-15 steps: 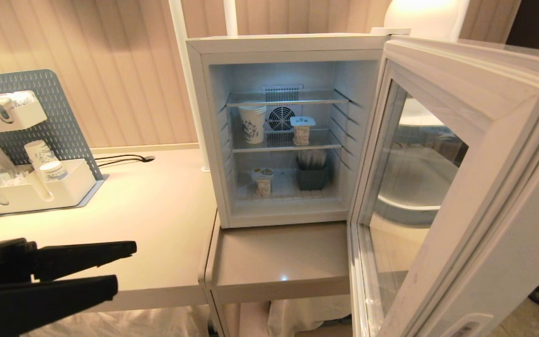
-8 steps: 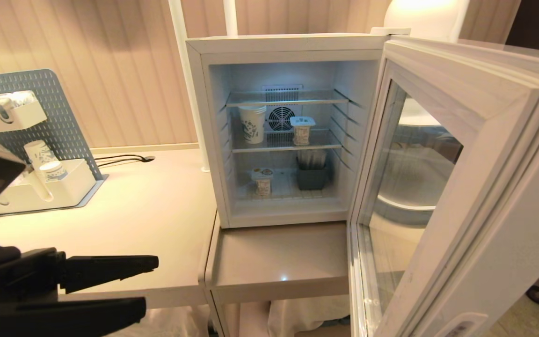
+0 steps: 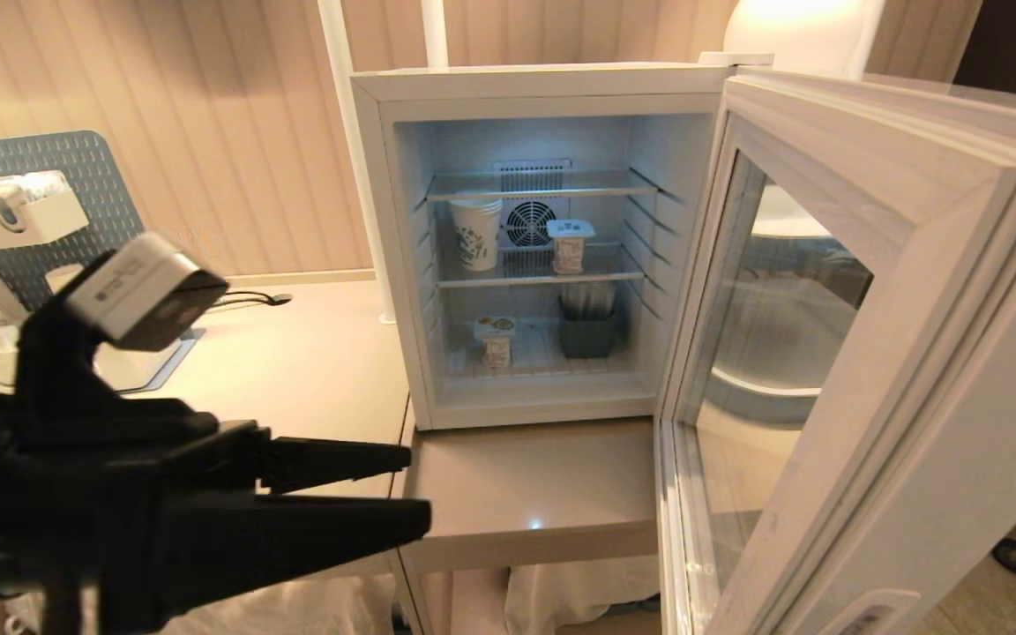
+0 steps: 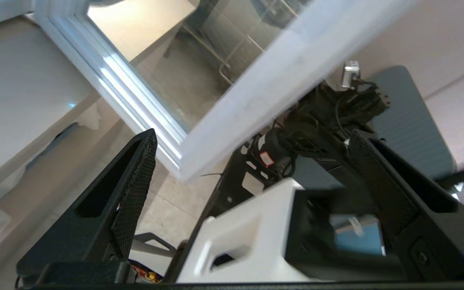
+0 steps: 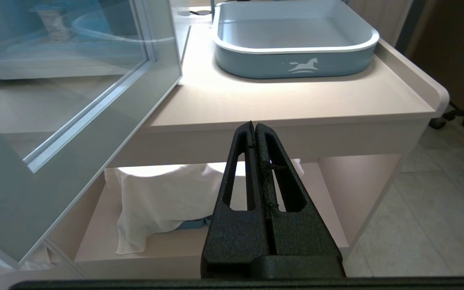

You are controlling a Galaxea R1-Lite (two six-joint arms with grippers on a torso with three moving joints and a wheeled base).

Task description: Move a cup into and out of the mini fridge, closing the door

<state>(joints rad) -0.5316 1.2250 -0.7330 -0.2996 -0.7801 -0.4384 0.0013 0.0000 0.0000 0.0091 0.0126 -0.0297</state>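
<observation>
The white mini fridge (image 3: 543,84) stands on the table with its door (image 3: 914,291) swung wide open to the right. One small white cup (image 3: 571,245) sits on the middle wire shelf. Another cup (image 3: 496,339) with an orange-printed lid stands on the fridge floor. My left gripper (image 3: 420,489) is open and empty, low at the front left, pointing right toward the fridge front and well short of it. The left wrist view shows its fingers (image 4: 135,181) spread, with the door's lower corner (image 4: 280,76) beyond. My right gripper (image 5: 253,125) is shut and empty, parked below the table edge.
A tall paper cup (image 3: 475,231) shares the middle shelf, and a dark holder (image 3: 587,333) stands on the fridge floor. A pegboard organiser (image 3: 5,216) with paper cups is at the left. A grey-blue tray (image 5: 296,60) sits behind the door. A white cloth (image 5: 155,197) lies under the table.
My left arm has swung right and forward toward the fridge; its wrist camera block is now in the head view. The jaws stayed open. The door and cups have not moved.
</observation>
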